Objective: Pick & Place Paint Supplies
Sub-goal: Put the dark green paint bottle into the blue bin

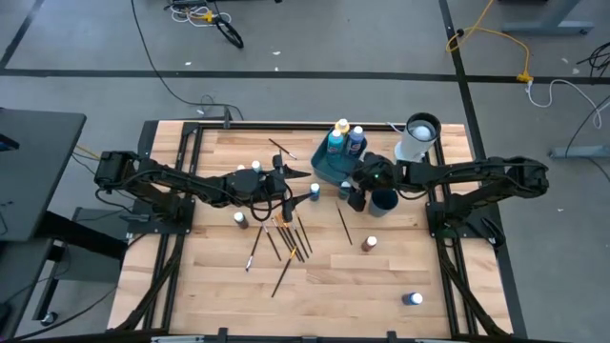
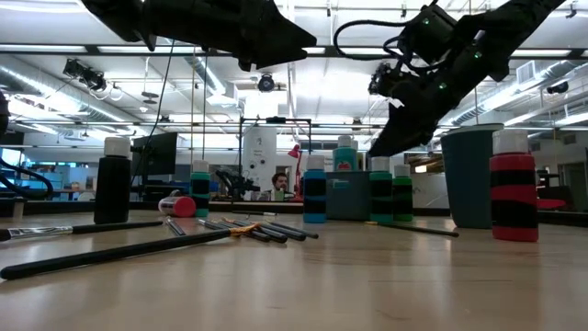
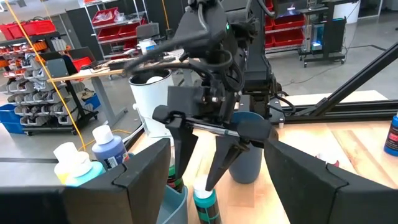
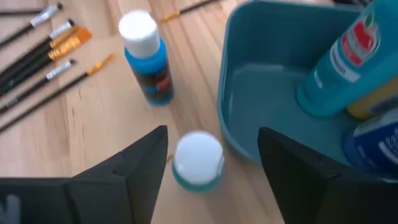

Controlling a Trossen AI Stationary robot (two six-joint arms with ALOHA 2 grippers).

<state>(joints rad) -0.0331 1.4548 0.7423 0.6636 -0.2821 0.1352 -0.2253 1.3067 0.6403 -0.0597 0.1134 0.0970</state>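
Observation:
Small paint bottles stand scattered on the wooden table. A white-capped teal bottle [image 4: 198, 160] stands upright just outside the teal bin [image 4: 261, 87]. A blue bottle [image 4: 146, 56] stands beside it. My right gripper [image 4: 213, 134] hangs open above the teal bottle, slanting down, with a finger on either side and touching nothing. Several dark brushes [image 1: 286, 233] lie flat mid-table. My left gripper [image 1: 291, 179] is open and level above the table, left of the bin, with nothing between its fingers.
The bin holds upright blue and yellow bottles [image 1: 345, 138]. A tall white cylinder [image 1: 416, 138] and a dark blue cup [image 1: 383, 200] stand close by my right gripper. Brown bottles [image 1: 240, 219] [image 1: 370, 244] and a blue one [image 1: 412, 299] stand apart on the table.

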